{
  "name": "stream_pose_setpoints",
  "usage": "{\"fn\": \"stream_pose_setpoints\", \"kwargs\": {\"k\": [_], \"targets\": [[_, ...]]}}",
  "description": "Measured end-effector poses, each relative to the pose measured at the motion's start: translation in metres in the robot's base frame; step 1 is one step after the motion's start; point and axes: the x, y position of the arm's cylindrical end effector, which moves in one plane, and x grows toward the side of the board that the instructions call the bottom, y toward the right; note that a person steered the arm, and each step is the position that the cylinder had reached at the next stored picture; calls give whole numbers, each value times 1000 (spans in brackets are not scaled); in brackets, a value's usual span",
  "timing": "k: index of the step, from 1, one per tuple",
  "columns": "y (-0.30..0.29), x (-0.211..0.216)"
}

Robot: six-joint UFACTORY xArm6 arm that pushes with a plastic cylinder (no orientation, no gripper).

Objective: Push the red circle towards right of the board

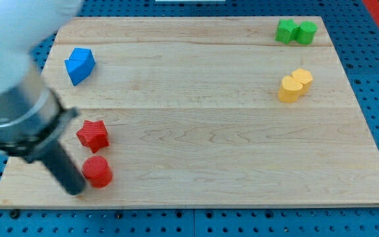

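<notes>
The red circle (98, 172) lies near the board's bottom left corner. A red star (93, 135) sits just above it, close but apart. My tip (75, 189) is at the red circle's left side, touching or almost touching it. The dark rod runs up and left from there into the large blurred arm body at the view's left.
Two blue blocks (79, 65) stand together at the top left. Two green blocks (295, 31) stand together at the top right. Two yellow blocks (295, 85) lie below them at the right. The wooden board (209, 131) rests on a blue perforated table.
</notes>
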Motion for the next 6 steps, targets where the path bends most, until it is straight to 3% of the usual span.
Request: {"fn": "stream_pose_setpoints", "kwargs": {"k": [1, 2, 4, 6], "targets": [[74, -3], [80, 2], [-33, -10], [82, -33]]}}
